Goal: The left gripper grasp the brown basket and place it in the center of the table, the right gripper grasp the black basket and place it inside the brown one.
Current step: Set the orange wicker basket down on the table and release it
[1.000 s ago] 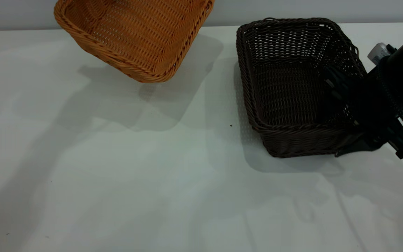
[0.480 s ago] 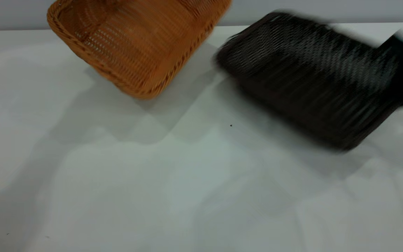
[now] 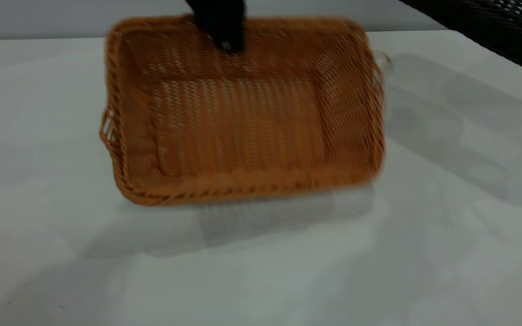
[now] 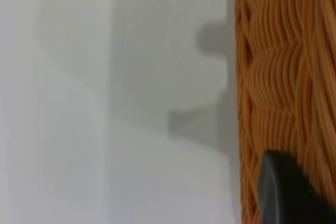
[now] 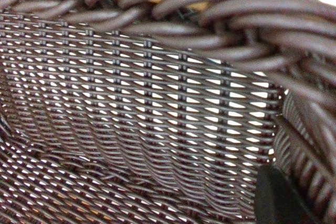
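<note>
the left pincer [image 3: 223, 31] was at the far long rim of the brown basket [image 3: 243, 122], clenched on that rim; its dark tip reached down over the braided edge into the basket. the basket spread out from the pincer toward the camera, open side up, near the middle of the worktop [image 3: 61, 253], tilted a little with its left end lower. whether its underside touched the worktop could not be told; a soft shadow lay just under its near edge. it was orange-tan wicker, rectangular, with a braided rim and a small loop handle at the left short end. in the left wrist view the weave of its wall [image 4: 283, 77] ran beside one black finger [image 4: 286, 192], with bare worktop next to it.

the black basket [image 3: 496, 27] hung well to the right of the left pincer, above the worktop at the far right corner. the right wrist view showed its dark open weave [image 5: 136, 119] and thick braided rim close up, one black finger [image 5: 278, 198] of the right pincer against the wall, grasping it.
</note>
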### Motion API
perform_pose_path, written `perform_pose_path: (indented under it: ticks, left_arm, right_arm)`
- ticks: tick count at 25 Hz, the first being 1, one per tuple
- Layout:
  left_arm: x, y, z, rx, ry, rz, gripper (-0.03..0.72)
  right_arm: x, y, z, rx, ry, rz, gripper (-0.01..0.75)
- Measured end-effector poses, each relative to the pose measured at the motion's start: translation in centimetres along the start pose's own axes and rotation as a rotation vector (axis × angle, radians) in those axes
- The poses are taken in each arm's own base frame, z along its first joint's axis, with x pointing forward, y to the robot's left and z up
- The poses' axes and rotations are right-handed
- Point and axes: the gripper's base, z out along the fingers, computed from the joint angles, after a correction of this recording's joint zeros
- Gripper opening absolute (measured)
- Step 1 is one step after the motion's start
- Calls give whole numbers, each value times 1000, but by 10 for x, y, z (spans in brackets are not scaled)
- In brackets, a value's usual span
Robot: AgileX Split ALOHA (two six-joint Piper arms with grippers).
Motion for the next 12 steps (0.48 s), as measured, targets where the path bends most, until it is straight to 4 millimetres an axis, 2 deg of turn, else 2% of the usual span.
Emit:
perform_pose_path:
  ticks: [6, 12]
  left_arm:
    - [-23, -30, 26, 133, -89, 217, 79]
    - [-26, -40, 42, 197, -129, 147, 83]
  right_arm:
    - [-2, -9, -7, 12, 23, -12, 76]
    - [-1, -9, -8, 7, 30, -11, 76]
